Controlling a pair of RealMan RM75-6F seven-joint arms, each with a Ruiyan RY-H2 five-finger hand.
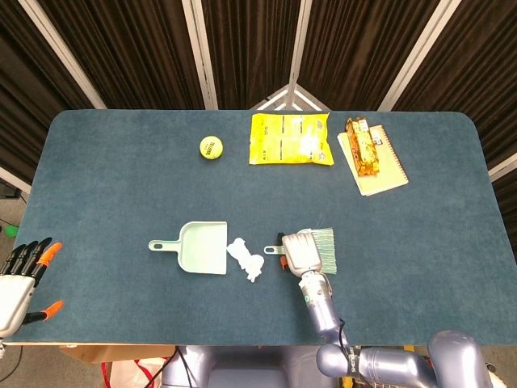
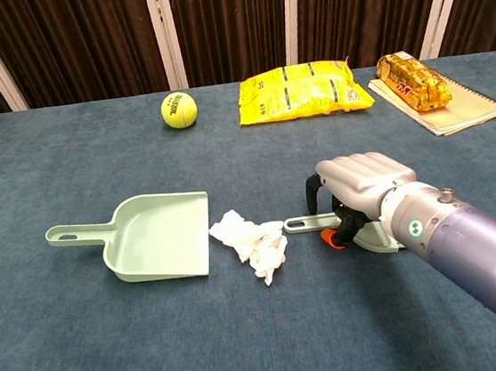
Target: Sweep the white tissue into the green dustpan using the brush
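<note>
The green dustpan (image 1: 202,247) (image 2: 157,238) lies flat, its mouth facing right. Just off that mouth sits the crumpled white tissue (image 1: 246,258) (image 2: 253,242). The brush lies on the table to the right of the tissue, handle (image 1: 273,250) (image 2: 301,225) pointing at it and bristles (image 1: 325,248) to the right. My right hand (image 1: 300,252) (image 2: 361,181) hovers palm down over the brush's head. Its fingers curve down on both sides of the handle, with gaps showing. My left hand (image 1: 21,279) hangs over the table's left edge, fingers apart and holding nothing.
Along the far side of the table are a yellow tennis ball (image 1: 211,147) (image 2: 178,109), a yellow snack bag (image 1: 291,139) (image 2: 302,91), and a wrapped snack on a notebook (image 1: 371,158) (image 2: 426,92). The blue table (image 1: 105,186) has its front edge close to my right arm.
</note>
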